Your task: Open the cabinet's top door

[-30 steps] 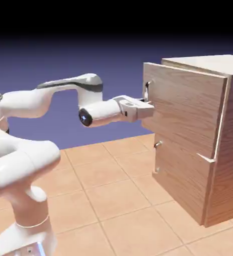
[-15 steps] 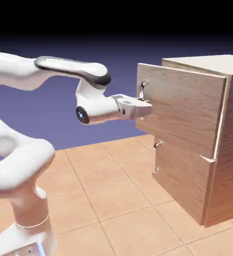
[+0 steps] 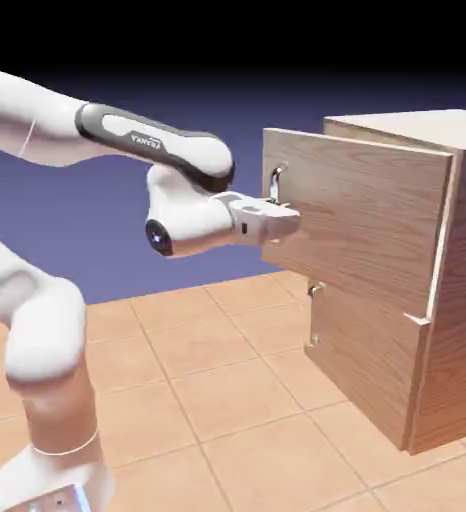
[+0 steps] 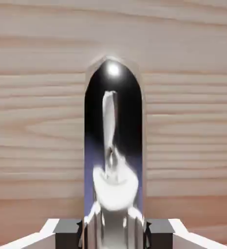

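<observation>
The light-brown wood-grain cabinet (image 3: pixel 462 300) stands at the right of the exterior view. Its top door (image 3: pixel 367 220) is ajar, with its handle edge swung out to the left, away from the cabinet body. My gripper (image 3: pixel 289 215) is at that edge, shut on the lower part of the slim silver handle (image 3: pixel 276 181). In the hand view the shiny handle (image 4: pixel 113 146) fills the middle, running up from between my grey fingertips (image 4: pixel 66 227), with the door's wood grain (image 4: pixel 37 121) behind it.
The shorter lower door (image 3: pixel 367 350) sits closed beneath, with its small silver handle (image 3: pixel 316 289). A tan tiled floor (image 3: pixel 227 390) stretches in front of the cabinet. My white arm's base (image 3: pixel 47 460) stands at the lower left.
The top door has swung farther out to the left with my gripper on its handle. My hand has drawn back leftward and the elbow has risen.
</observation>
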Available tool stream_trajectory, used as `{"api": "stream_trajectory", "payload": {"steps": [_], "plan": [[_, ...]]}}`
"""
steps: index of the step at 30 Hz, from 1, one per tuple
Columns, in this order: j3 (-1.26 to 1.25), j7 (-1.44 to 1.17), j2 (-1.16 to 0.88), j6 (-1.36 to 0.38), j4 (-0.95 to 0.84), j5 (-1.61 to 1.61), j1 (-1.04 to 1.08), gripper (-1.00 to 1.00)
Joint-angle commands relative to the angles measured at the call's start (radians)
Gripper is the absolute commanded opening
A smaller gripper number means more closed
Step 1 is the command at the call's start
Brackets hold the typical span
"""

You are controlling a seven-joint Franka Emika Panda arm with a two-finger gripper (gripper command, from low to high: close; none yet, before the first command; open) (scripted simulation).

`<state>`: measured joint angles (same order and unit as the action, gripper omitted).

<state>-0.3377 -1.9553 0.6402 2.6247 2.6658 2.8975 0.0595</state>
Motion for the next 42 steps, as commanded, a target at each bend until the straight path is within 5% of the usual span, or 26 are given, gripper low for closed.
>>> {"api": "stream_trajectory", "payload": {"steps": [1,27,42], "plan": [[0.036,-0.024,-0.003,0.004,0.001,0.018,-0.035,-1.0],[0.623,0.541,0.432,-0.084,0.311,-1.051,-0.312,-1.0],[0.953,0.811,0.498,-0.471,0.312,-1.704,-0.135,-1.0]]}}
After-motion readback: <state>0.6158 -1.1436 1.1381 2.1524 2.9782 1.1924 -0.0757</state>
